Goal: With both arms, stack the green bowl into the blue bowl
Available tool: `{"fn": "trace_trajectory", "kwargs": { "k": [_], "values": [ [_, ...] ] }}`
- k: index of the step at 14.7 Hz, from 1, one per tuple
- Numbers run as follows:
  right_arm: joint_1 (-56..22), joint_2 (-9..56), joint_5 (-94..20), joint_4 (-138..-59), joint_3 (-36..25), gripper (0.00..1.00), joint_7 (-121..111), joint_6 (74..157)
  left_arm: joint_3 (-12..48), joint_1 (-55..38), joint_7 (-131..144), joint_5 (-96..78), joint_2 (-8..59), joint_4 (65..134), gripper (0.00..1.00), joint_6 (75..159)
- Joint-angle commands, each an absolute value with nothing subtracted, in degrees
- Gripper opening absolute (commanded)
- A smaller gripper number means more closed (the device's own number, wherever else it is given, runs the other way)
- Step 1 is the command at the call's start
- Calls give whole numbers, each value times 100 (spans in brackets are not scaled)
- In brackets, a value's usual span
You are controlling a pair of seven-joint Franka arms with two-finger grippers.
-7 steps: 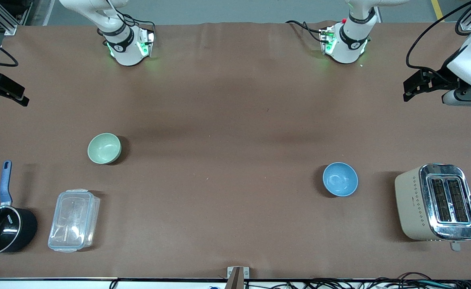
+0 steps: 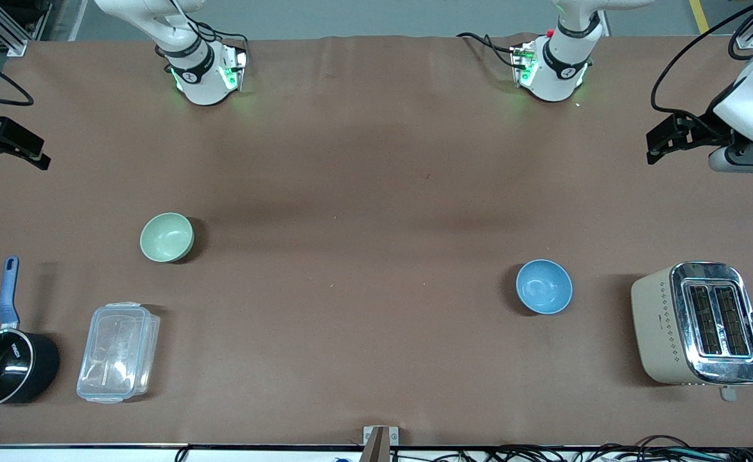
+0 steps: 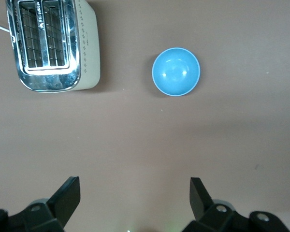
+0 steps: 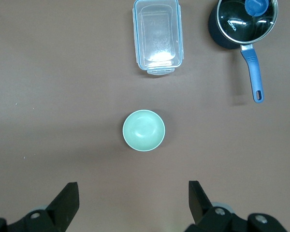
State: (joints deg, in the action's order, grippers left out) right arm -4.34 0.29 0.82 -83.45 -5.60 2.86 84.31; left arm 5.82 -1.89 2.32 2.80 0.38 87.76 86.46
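Note:
The pale green bowl stands upright and empty on the table toward the right arm's end; it also shows in the right wrist view. The blue bowl stands upright and empty toward the left arm's end, a little nearer the front camera; it also shows in the left wrist view. My right gripper is open and empty, high over the table's edge at the right arm's end, its fingers wide apart. My left gripper is open and empty, high over the left arm's end, its fingers wide apart.
A beige and chrome toaster stands beside the blue bowl at the left arm's end. A clear lidded container and a black saucepan with a blue handle lie nearer the front camera than the green bowl.
Both grippers have shifted only slightly in the air. The bowls have not moved.

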Motion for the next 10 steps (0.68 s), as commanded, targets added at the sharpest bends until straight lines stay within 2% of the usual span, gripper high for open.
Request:
{"fn": "trace_trajectory", "kwargs": {
  "k": [1, 5, 10],
  "values": [
    [-431, 35, 18, -8297, -571, 100, 246, 8420, 615, -211, 132, 431, 640, 8446, 100, 8648],
    [-378, 35, 105, -8840, -571, 100, 89, 8498, 615, -185, 167, 448, 1413, 8665, 100, 9455],
    [-273, 35, 114, -10763, -606, 100, -52, 10490, 615, -149, 325, 378, 2169, 9447, 100, 11255]
  ]
}}
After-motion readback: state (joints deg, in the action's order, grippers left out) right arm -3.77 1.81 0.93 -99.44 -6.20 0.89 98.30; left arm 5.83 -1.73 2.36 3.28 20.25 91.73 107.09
